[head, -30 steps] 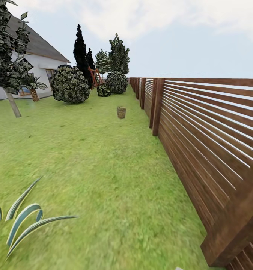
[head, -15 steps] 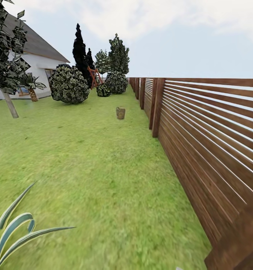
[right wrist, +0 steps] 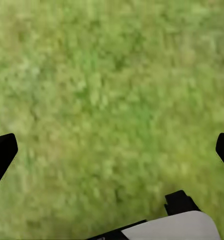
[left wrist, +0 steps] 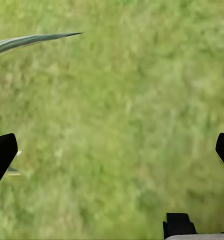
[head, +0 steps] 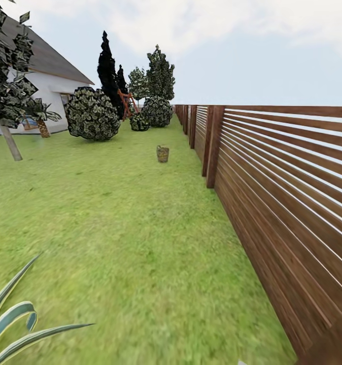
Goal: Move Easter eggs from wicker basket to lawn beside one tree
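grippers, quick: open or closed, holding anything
Left gripper: open, fingers wide apart, nothing between them, just lawn below.
Right gripper: open, empty, over grass.

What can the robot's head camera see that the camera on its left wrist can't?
The head view takes in the small tan woven wicker basket far off on the grass, the brown slatted wooden fence, the white house, round shrubs and a grey-trunked tree. The left wrist view looks down past the open left gripper, its two black fingertips wide apart. Both show the mottled green lawn and a striped pointed leaf.
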`<state>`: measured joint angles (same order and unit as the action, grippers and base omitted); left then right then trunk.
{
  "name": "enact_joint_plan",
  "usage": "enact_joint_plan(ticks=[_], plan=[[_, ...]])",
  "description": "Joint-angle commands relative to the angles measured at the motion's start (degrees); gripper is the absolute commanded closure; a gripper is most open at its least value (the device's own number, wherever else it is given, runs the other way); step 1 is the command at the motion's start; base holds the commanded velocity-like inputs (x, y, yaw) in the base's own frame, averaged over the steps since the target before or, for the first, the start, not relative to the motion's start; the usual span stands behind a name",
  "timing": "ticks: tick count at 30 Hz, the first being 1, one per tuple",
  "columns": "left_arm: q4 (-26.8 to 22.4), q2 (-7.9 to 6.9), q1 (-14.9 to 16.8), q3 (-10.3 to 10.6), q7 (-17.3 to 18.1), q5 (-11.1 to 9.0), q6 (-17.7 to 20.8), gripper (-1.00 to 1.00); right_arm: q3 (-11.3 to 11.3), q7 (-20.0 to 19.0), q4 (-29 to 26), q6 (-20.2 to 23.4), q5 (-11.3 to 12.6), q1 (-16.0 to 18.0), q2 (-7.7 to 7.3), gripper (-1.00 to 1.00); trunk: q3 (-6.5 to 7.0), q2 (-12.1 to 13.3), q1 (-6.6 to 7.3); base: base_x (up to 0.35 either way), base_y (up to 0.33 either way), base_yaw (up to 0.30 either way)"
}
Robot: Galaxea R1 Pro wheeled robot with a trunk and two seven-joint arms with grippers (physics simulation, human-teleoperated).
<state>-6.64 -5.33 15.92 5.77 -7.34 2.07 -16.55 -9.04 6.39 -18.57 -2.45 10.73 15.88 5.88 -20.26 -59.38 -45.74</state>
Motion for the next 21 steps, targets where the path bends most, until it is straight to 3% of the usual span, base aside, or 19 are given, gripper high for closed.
enact_joint_plan(ticks=[1, 21], plan=[[0.05, 0.0, 0.05, 0.47, -0.49, 0.22, -0.15, -1.0, 0.08, 0.12, 0.02, -0.26, 0.6, 0.03, 0.01, -1.0, -0.06, -0.03, -0.03, 0.265, -0.145, 0.0], [0.05, -0.03, 0.05, 0.47, -0.49, 0.22, -0.15, -1.0, 0.08, 0.12, 0.02, -0.23, 0.67, 0.05, 0.04, -1.0, -0.06, -0.03, -0.03, 0.261, -0.077, 0.0]])
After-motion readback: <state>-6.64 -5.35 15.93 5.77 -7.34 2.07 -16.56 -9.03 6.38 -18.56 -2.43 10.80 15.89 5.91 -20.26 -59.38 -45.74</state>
